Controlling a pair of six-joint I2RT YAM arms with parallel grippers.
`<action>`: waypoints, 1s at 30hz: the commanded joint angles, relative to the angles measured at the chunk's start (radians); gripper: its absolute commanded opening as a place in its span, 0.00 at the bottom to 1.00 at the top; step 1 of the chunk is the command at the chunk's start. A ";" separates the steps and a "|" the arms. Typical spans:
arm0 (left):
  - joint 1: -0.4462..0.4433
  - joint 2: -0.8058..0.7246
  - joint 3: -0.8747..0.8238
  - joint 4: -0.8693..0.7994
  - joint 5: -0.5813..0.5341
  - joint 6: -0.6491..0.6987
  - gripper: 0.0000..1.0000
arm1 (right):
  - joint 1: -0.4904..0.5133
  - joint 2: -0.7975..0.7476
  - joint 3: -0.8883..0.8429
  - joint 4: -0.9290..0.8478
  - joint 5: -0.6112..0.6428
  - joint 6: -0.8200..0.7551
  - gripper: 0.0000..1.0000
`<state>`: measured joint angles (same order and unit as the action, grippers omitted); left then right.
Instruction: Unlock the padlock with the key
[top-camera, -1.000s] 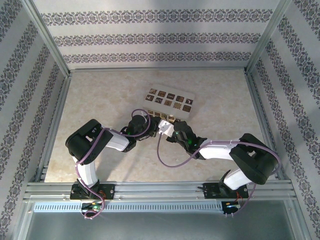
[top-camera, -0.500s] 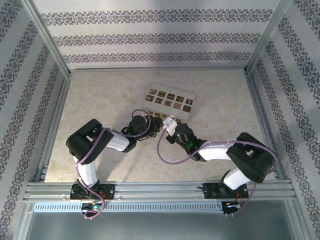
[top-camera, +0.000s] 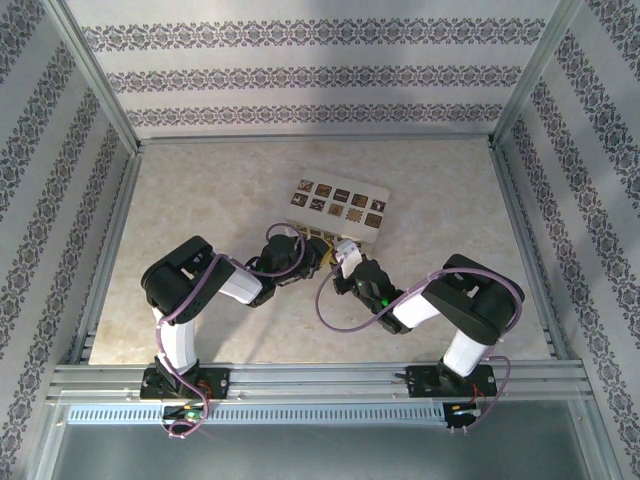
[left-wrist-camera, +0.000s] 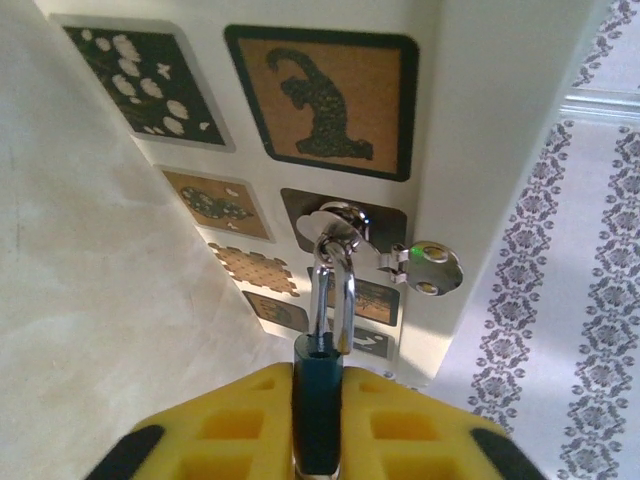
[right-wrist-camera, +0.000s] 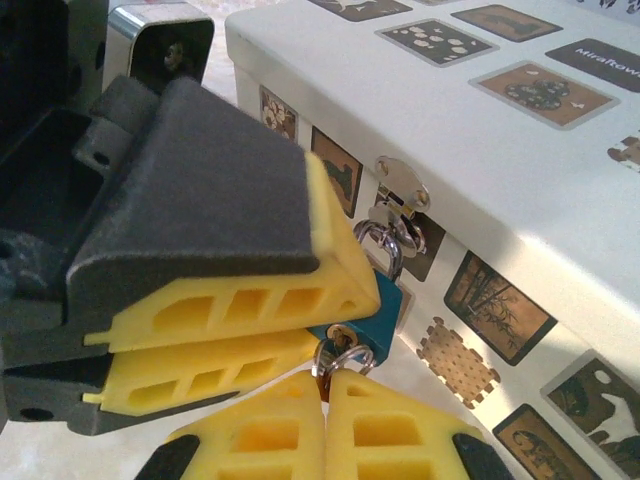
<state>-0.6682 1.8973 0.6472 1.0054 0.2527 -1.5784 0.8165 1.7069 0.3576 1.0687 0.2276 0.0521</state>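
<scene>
The small blue padlock (left-wrist-camera: 318, 410) hangs by its silvery loop (left-wrist-camera: 335, 285) from the hasp (left-wrist-camera: 425, 268) on the front of the cream box (top-camera: 340, 205). My left gripper (left-wrist-camera: 318, 400) is opening around the padlock body, one yellow finger on each flat side. In the right wrist view the padlock (right-wrist-camera: 385, 300) shows its keyhole end, with a key ring (right-wrist-camera: 345, 355) below it. My right gripper (right-wrist-camera: 325, 385) is shut on the key (right-wrist-camera: 322, 375), which sits in the keyhole. A dark hole shows in the body's top under one leg of the loop.
The box lies flat near the middle of the table, its patterned lid up. Both wrists crowd together at its near side, left gripper (top-camera: 322, 258) against right gripper (top-camera: 345, 262). A purple cable (top-camera: 330, 310) loops below them. Metal frame rails (top-camera: 300, 380) border the table.
Both grippers have moved down a little. The right arm's elbow has swung left and folded in. The grip on the key looks the same, but the one on the padlock has opened a little.
</scene>
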 joint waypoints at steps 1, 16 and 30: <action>-0.022 -0.036 -0.002 0.021 -0.011 0.029 0.23 | 0.018 0.024 -0.008 0.074 -0.022 0.066 0.00; 0.072 -0.385 -0.143 -0.269 -0.093 0.252 0.43 | 0.001 -0.013 -0.079 0.111 -0.026 0.170 0.00; 0.104 -0.959 -0.100 -0.909 -0.506 0.702 0.53 | -0.051 -0.087 -0.159 0.134 -0.126 0.430 0.00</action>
<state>-0.5785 0.9798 0.5327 0.2600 -0.1242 -1.0153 0.7769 1.6382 0.2165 1.1576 0.1398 0.4076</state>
